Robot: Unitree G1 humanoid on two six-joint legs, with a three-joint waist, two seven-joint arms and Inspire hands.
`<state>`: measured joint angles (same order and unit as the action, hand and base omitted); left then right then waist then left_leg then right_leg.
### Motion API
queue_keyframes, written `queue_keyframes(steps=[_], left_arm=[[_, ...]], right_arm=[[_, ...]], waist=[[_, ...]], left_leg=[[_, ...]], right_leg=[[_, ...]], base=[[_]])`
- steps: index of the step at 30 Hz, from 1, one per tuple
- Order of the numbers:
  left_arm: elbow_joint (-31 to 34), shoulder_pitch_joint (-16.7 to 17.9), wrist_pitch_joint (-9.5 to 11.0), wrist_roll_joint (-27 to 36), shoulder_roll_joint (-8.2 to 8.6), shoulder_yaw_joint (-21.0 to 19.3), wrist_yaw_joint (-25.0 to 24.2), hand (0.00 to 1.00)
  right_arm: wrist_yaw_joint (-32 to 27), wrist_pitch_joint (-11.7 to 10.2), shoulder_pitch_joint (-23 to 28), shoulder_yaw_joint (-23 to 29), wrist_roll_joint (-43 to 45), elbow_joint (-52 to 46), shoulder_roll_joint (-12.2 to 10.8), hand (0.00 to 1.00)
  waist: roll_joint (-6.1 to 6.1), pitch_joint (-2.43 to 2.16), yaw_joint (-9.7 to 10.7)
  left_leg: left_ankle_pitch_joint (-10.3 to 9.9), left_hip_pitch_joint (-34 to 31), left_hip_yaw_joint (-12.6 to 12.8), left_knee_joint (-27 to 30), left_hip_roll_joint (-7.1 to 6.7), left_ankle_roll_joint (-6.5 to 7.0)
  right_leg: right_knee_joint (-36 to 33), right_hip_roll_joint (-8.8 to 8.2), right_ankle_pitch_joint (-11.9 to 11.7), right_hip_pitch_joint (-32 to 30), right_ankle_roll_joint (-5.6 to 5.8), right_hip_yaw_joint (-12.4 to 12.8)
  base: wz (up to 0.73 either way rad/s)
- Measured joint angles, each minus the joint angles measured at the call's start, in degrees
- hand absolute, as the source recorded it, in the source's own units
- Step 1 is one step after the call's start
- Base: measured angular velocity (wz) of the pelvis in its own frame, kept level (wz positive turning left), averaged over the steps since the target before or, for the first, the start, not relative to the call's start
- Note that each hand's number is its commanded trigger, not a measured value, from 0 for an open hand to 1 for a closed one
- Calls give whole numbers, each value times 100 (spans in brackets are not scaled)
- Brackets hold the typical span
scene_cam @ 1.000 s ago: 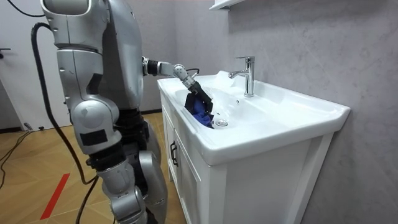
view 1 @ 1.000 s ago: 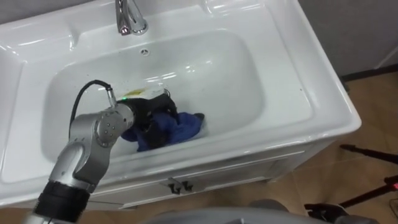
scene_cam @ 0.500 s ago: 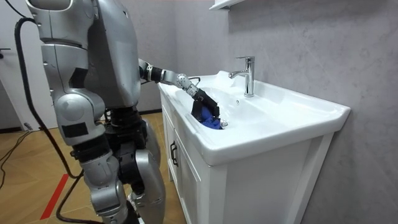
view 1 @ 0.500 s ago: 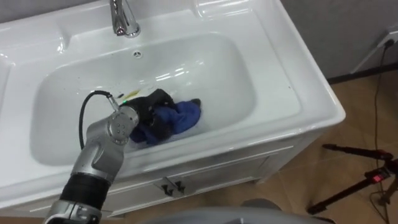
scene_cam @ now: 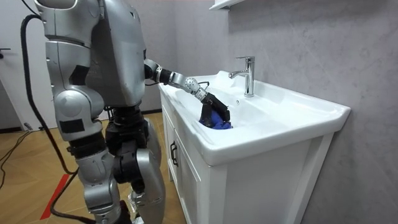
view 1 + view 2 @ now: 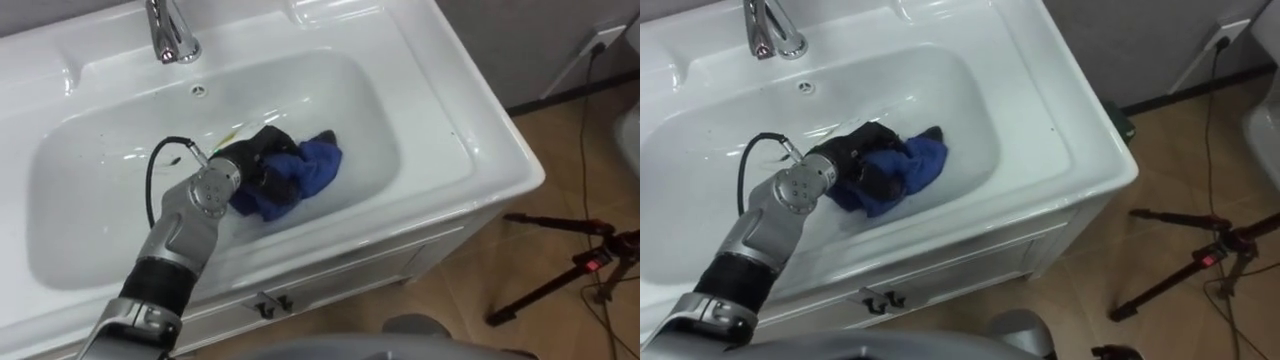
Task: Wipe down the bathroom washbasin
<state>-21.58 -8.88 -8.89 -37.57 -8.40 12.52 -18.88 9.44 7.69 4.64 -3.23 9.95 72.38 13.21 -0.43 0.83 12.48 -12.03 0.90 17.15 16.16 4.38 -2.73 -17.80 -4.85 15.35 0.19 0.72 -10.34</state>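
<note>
The robot stands at the white vanity, its left arm reaching down into the basin (image 6: 431, 97). The left hand (image 6: 258, 158) rests on the basin floor, its dark fingers curled into a crumpled blue cloth (image 6: 312, 170). The cloth bunches under the hand and spills out to its right. The faucet (image 6: 168, 32) stands beyond the hand, slightly to its left, with the overflow hole (image 6: 198, 91) between them.

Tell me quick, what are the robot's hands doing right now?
Left hand: closed on the blue cloth, down in the basin.
Right hand: cannot be told.
</note>
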Motion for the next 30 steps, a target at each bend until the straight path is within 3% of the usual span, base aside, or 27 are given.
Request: queue_keyframes(steps=[11,15,25,30], left_arm=[[9,-28,-6,297,-1,165,122,100],[62,-39,-6,681,5,221,121,100],[96,-118,8,1849,117,498,248,100],[145,-165,38,2050,141,577,251,100]], right_arm=[[-114,-9,-185,-239,-32,-134,-11,0],[-113,-11,-216,-241,-66,-132,-15,0],[-197,-65,-140,-295,-533,180,-131,0],[-226,-70,-123,-375,-549,216,-219,0]], waist=[[11,-5,-38],[39,-21,-14],[42,-9,140],[54,0,147]], left_leg=[[0,-37,12,49,14,0],[0,-118,13,78,17,0],[0,-136,9,137,29,0],[-1,-137,12,151,30,1]], right_leg=[[-7,-1,0,-38,2,-5],[-22,-14,-6,-100,-4,-46],[14,-21,-6,0,-4,-172],[12,-19,-6,-11,-5,-144]], base=[[-1],[2],[6],[-1]])
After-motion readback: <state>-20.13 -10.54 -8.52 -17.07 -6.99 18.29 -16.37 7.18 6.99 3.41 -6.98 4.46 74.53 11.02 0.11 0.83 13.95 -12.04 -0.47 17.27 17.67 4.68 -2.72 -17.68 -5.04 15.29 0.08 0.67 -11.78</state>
